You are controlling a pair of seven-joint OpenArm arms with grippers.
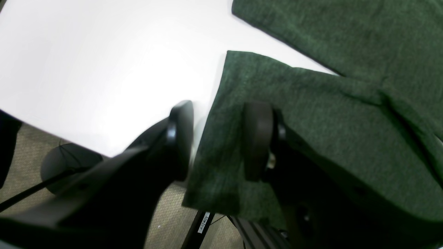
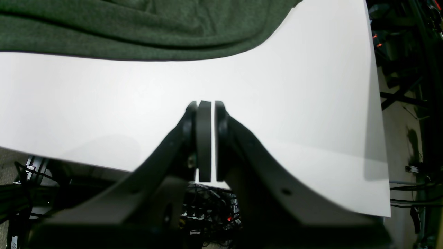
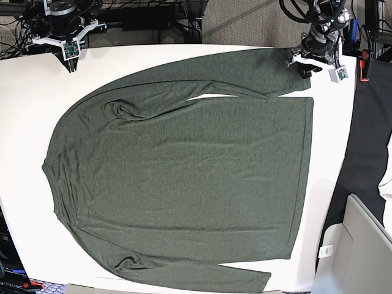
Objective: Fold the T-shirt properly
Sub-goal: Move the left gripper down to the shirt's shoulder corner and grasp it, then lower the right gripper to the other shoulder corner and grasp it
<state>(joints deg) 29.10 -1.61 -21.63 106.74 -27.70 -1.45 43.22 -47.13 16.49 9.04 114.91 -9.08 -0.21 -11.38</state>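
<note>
Across the middle of the white table (image 3: 24, 122) your T-shirt (image 3: 184, 177) lies spread flat, collar end toward nine o'clock in the base view, hem toward three o'clock. One long sleeve runs along the twelve o'clock edge, the other along the six o'clock edge, both lying close beside the body.

Your left gripper (image 1: 216, 140) sits at the sleeve cuff near one o'clock in the base view. On its wrist view the jaws stand apart, one finger (image 1: 181, 138) over bare table, the other above the cuff, with the cuff's edge lying in the gap between them; the cloth is not pinched.

Your right gripper (image 2: 206, 138) is at eleven o'clock in the base view, over bare table and well apart from the shirt. Its jaws are clenched together with nothing between them
</note>
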